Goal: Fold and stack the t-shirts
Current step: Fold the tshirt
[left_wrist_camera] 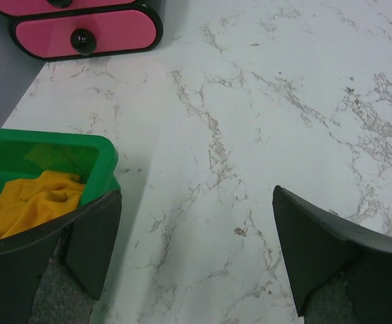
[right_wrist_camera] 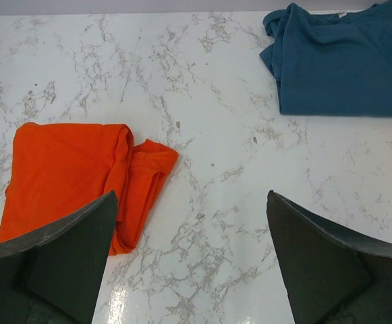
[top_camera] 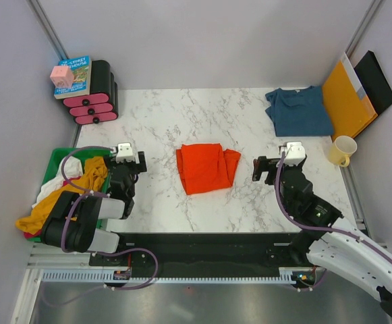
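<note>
I'm hovering my left hand (top_camera: 139, 163) and right hand (top_camera: 260, 169) released, either side of the folded orange-red cotton t-shirt (top_camera: 206, 167) mid-frame; teal-blue cotton t-shirt (top_camera: 299, 111) lying upper right, probably awaiting stacking.

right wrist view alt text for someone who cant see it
A folded orange-red t-shirt lies on the marble table, left of centre; a teal-blue t-shirt lies apart at top right. The right tool hangs open and empty.

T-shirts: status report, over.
Left gripper, right gripper open, empty. Orange shirt roughly folded mid-table; teal shirt back right, unstacked. Nothing between them.
</note>
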{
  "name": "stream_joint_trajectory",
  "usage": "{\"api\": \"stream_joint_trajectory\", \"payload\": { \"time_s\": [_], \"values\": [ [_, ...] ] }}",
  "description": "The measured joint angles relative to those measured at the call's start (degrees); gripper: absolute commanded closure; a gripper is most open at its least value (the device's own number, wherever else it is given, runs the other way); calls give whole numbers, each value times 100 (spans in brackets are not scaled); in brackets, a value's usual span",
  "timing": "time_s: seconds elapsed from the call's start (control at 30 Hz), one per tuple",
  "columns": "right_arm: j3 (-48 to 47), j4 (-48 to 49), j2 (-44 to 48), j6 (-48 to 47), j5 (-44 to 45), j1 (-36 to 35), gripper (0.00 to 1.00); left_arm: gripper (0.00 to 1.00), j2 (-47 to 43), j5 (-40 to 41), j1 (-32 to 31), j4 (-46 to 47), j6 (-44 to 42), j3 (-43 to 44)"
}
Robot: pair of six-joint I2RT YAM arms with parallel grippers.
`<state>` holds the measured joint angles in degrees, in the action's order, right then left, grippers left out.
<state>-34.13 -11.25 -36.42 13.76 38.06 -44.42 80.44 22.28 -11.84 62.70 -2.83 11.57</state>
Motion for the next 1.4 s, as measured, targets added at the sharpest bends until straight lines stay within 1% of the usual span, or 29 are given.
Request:
{"api": "stream_joint_trajectory", "payload": {
  "time_s": [0.17, 0.27, 0.3, 0.4, 0.47, 0.57, 0.6, 0.7, 0.8, 0.87, 0.97, 1.03, 1.13, 1.23, 1.33, 1.4],
  "values": [
    [0, 76, -214, -20, 85, 0, 2, 0, 0, -125, 44, 52, 0, -39],
    [28, 411, -439, -398, 525, 2, 2, 0, -2, -181, 59, 44, 0, -39],
    [105, 732, -551, -660, 745, 31, 2, 0, -4, -186, 63, 44, 0, -39],
    [780, 2273, -988, -1480, 1233, 308, 2, 0, -35, -243, 81, 37, -4, -39],
    [1270, 3056, -1368, -1803, 1390, 758, 2, 0, -186, -498, 70, -140, -57, -28],
    [1799, 3941, -2286, -1851, 1523, 1429, 2, 0, -485, -741, -175, -876, -199, 267],
    [1862, 4133, -2514, -1843, 1550, 1537, 2, 0, -520, -772, -278, -1047, -236, 398],
    [1919, 5058, -3447, -1786, 1639, 1731, 2, 0, -715, -702, -715, -1670, -275, 807],
    [1856, 5960, -4422, -1784, 1784, 1829, 2, 0, -1137, -411, -1204, -2186, -271, 901],
    [1827, 6424, -4848, -1799, 1891, 1893, 2, 0, -1484, -271, -1425, -2605, -201, 979],
    [1812, 7040, -5254, -1786, 2006, 2050, 2, 0, -1773, -116, -1513, -3324, 90, 1353],
    [1740, 7093, -5331, -1735, 1917, 2214, 2, 0, -1847, -92, -1606, -3901, 328, 1766],
    [1471, 6885, -5300, -1552, 1095, 2717, 2, 0, -1932, -184, -1965, -4496, 636, 2328],
    [1646, 7005, -5060, -1436, 481, 3021, 2, 0, -1952, -275, -2363, -4752, 885, 2625],
    [2009, 7241, -4826, -1327, 205, 3060, 2, 0, -1851, -404, -2577, -4946, 1147, 2752],
    [2076, 7361, -4859, -1300, -269, 3220, 2, 0, -1709, -468, -2660, -5082, 1311, 2828]
  ]
}}
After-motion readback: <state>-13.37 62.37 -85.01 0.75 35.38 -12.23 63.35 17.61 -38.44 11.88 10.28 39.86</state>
